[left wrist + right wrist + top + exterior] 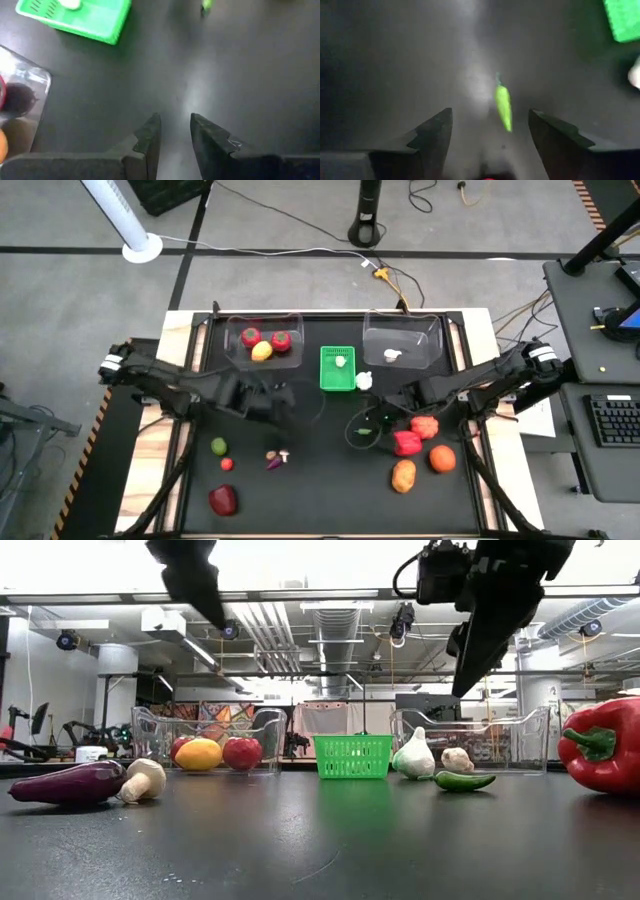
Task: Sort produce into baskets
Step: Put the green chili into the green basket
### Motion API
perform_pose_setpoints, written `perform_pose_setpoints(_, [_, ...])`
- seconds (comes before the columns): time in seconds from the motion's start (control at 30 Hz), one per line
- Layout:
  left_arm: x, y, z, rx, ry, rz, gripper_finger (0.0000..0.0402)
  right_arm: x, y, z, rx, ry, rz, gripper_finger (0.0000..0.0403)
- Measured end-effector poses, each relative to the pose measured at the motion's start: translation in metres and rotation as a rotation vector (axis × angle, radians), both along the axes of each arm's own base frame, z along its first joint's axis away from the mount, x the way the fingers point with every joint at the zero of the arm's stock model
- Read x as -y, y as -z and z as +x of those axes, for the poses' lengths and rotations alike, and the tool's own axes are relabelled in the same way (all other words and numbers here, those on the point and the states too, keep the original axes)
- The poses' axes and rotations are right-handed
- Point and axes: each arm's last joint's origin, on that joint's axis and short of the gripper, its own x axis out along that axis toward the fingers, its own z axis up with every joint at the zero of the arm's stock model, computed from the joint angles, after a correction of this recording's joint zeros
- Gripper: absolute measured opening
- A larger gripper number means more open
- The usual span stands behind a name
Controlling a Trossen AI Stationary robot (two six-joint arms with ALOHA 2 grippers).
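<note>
The black table top (pixel 320 840) looks matt with faint sheen; two clear plastic bins (pixel 264 345) glossy; the green perforated plastic basket (pixel 352 756) smooth.

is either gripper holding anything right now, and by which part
Nothing is held. The right gripper hangs open above the green chili; the left gripper is open with nothing between its fingers.

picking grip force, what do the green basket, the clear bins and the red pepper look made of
Green basket: looks like rigid plastic, with slotted, perforated walls. Clear bins: transparent glossy plastic, probably hard; the produce shows through the walls. Red pepper: smooth and shiny with highlights, likely molded plastic or rubber; cannot tell which.
</note>
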Motion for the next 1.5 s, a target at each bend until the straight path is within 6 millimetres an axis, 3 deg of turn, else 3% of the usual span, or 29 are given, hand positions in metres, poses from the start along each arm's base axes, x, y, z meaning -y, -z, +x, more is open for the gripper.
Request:
perform_pose_setpoints(0.13, [0.022, 0.008, -0.023, 0.035, 0.037, 0.015, 0.0089, -0.008, 0.012, 0.007, -0.02, -0.016, -0.003, 0.0265])
perform_pose_setpoints(0.27, [0.032, 0.018, -0.048, 0.123, 0.006, -0.025, 0.0089, -0.011, 0.033, 0.013, -0.101, 0.009, -0.005, 0.0251])
perform_pose_setpoints(0.43, [0.031, 0.031, -0.067, 0.232, -0.035, -0.128, 0.0089, -0.011, 0.06, 0.021, -0.189, 0.051, -0.012, 0.0231])
perform_pose_setpoints(0.6, [0.026, 0.038, -0.075, 0.302, -0.078, -0.191, 0.0089, -0.012, 0.079, 0.024, -0.256, 0.091, -0.019, 0.0215])
perform_pose_setpoints(0.83, [0.027, 0.049, -0.072, 0.301, -0.097, -0.182, 0.0089, -0.012, 0.083, 0.025, -0.268, 0.098, -0.022, 0.0169])
perform_pose_setpoints(1.17, [0.033, 0.059, -0.062, 0.297, -0.151, -0.205, 0.0089, -0.01, 0.082, 0.025, -0.266, 0.078, -0.028, 0.0023])
perform_pose_setpoints(1.37, [0.033, 0.062, -0.061, 0.291, -0.185, -0.224, 0.0089, -0.009, 0.075, 0.024, -0.244, 0.06, -0.009, 0.002])
perform_pose_setpoints(1.5, [0.035, 0.062, -0.061, 0.257, -0.185, -0.308, 0.0089, -0.003, 0.056, 0.024, -0.185, 0.066, 0.027, 0.0019])
